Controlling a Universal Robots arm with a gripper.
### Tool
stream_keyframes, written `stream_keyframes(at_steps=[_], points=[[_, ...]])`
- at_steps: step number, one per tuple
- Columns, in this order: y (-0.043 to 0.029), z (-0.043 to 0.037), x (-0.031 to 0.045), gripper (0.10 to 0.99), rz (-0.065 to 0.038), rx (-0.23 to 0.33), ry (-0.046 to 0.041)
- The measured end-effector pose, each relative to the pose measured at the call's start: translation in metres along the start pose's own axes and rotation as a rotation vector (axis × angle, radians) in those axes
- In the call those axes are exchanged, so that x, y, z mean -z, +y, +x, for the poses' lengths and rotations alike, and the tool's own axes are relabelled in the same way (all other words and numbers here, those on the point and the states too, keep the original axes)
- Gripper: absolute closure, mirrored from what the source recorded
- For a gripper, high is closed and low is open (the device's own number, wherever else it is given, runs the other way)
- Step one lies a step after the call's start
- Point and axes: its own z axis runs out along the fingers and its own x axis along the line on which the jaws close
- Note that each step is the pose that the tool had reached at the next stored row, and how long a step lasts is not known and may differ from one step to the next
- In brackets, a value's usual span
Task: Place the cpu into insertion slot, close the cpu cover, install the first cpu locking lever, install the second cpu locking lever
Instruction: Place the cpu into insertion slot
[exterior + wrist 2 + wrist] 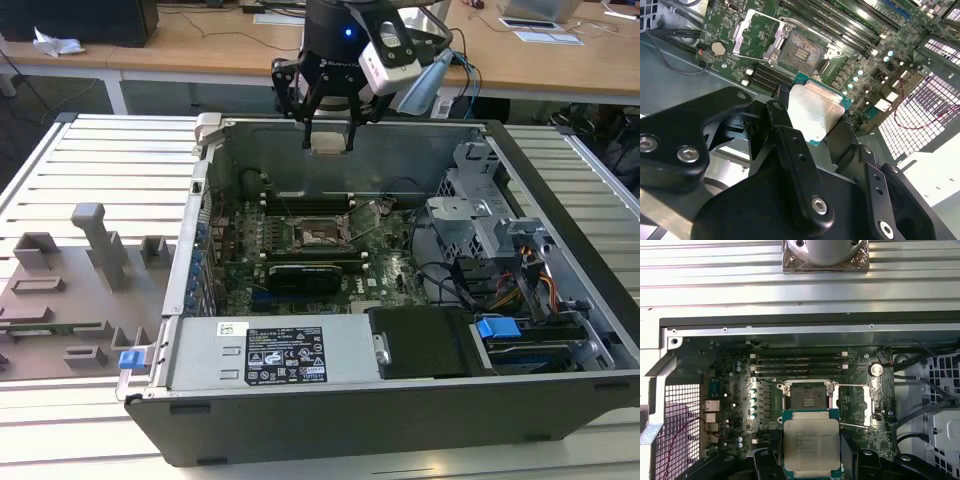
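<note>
My gripper (328, 140) hangs above the back of the open computer case, shut on the cpu (328, 143), which it holds flat. In both wrist views the cpu (811, 442) (815, 110) shows its silver top and thin green rim between the black fingers (782, 107). The insertion slot (807, 397) (800, 50) (322, 234) lies below on the green motherboard, its dark pin field bare. The cpu cover (856, 401) (752, 32) is swung open beside the slot. A thin wire lever (855, 426) stands raised near it.
The case walls (215, 160) ring the board. A grey power supply (270, 355) sits at the front, and a drive cage with cables (500, 260) is at the exterior view's right. Memory slots (797, 362) lie beyond the socket. A grey fixture plate (70, 290) rests on the slatted table.
</note>
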Motion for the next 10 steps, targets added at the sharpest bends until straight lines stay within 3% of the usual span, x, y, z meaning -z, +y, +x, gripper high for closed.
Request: stream_keyframes(at_steps=[10], points=[[-0.0005, -0.0008, -0.0056, 0.541, 0.0, 0.0, 0.0]])
